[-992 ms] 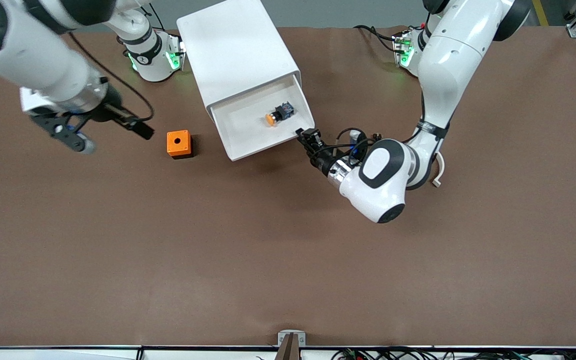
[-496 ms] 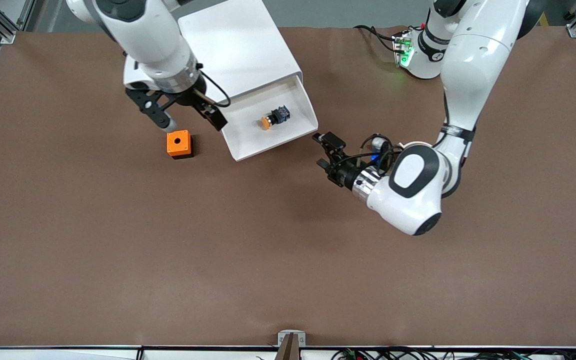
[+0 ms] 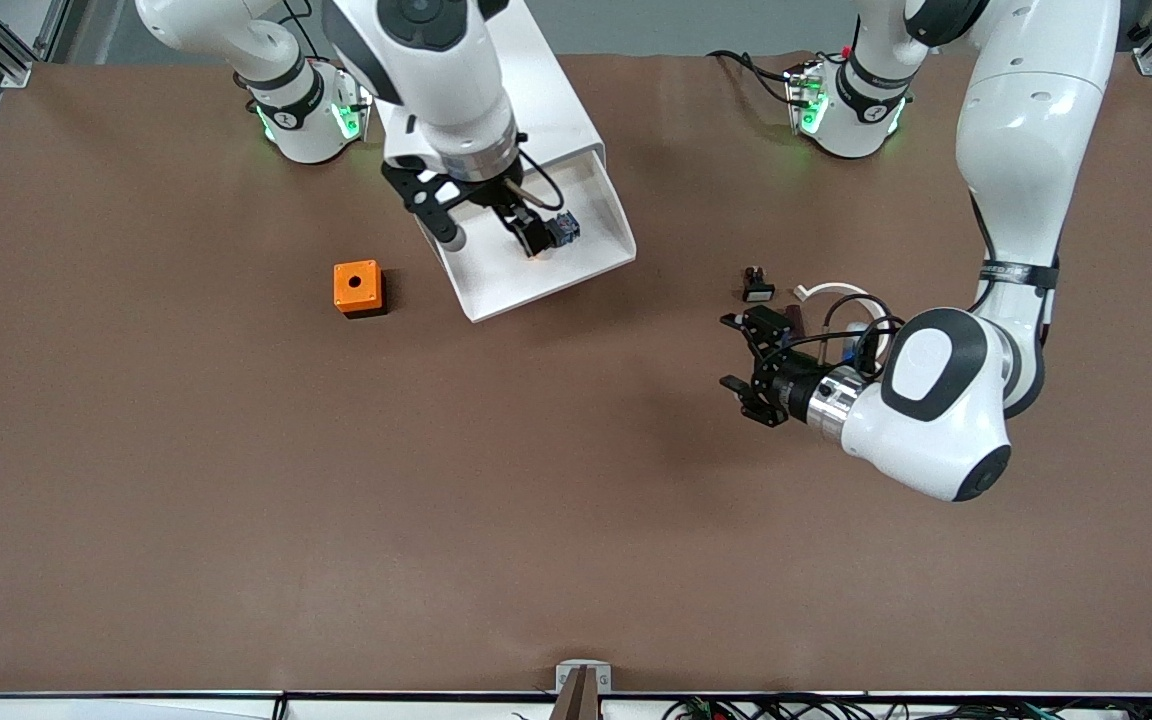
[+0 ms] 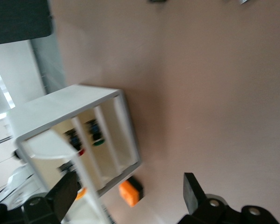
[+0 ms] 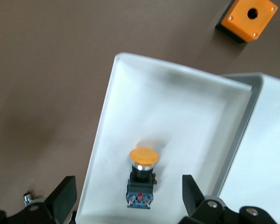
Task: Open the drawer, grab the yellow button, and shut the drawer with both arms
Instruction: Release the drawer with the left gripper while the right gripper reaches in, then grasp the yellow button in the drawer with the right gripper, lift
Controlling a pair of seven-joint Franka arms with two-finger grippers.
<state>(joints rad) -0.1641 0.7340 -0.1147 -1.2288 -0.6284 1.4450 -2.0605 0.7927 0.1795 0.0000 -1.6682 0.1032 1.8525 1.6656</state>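
A brown matte table (image 3: 336, 520) fills nearly the whole front view, with a strip of grey floor glimpsed past its edge by the robot bases. The white cabinet (image 3: 496, 100) is taken as the landmark here: its top drawer (image 3: 576, 275) is pulled out toward the front camera, and the button (image 5: 142, 179) is seen lying on its side inside, orange cap and dark body. The right gripper (image 3: 491, 225) is hung over that drawer, fingers spread wide with nothing gripped. An orange box (image 3: 357, 288) is sat near the cabinet, toward the right arm's end. The left gripper (image 3: 751, 370) is parked well away from the cabinet toward the left arm's end, jaws wide apart and empty, near a small black part (image 3: 757, 286).
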